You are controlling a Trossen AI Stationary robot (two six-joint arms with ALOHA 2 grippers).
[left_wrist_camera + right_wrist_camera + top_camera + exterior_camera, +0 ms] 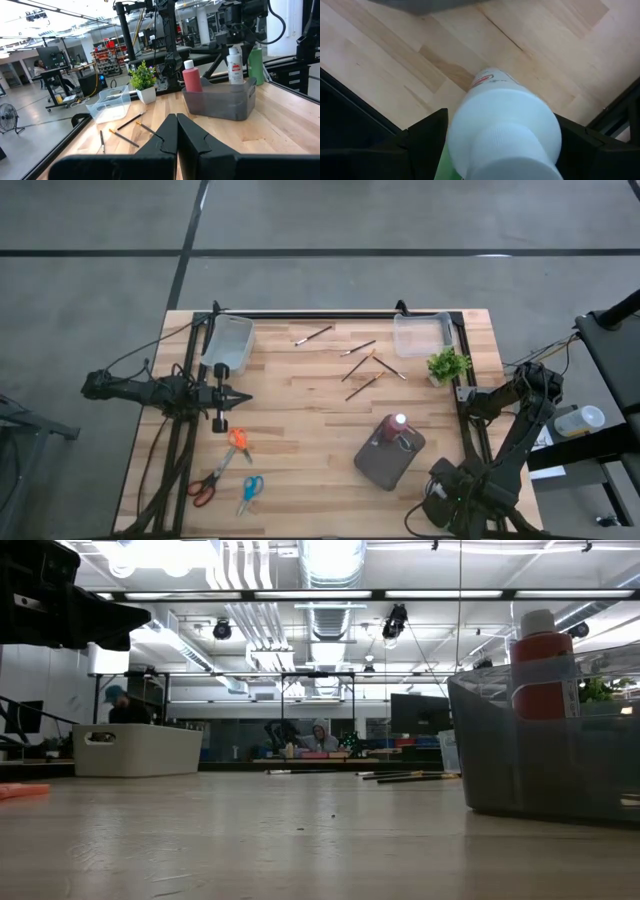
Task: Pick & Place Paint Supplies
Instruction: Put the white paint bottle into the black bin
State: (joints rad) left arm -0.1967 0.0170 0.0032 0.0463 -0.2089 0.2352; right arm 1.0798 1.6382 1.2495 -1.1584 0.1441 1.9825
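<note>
Bottle (505, 125), white with a pale cap, stands upright between the right gripper's (492, 137) spread fingers, seemingly not yet clamped; the view there is tight. That gripper sits at the near right corner of the bench (300, 430), just right of the grey bin (385, 465) holding a red bottle (386, 432). Brushes (365, 370) lie scattered mid-far, some close together. Left gripper (243, 396), fingers pressed together and empty, waits at the left, arm stretched level, pointing right.
</note>
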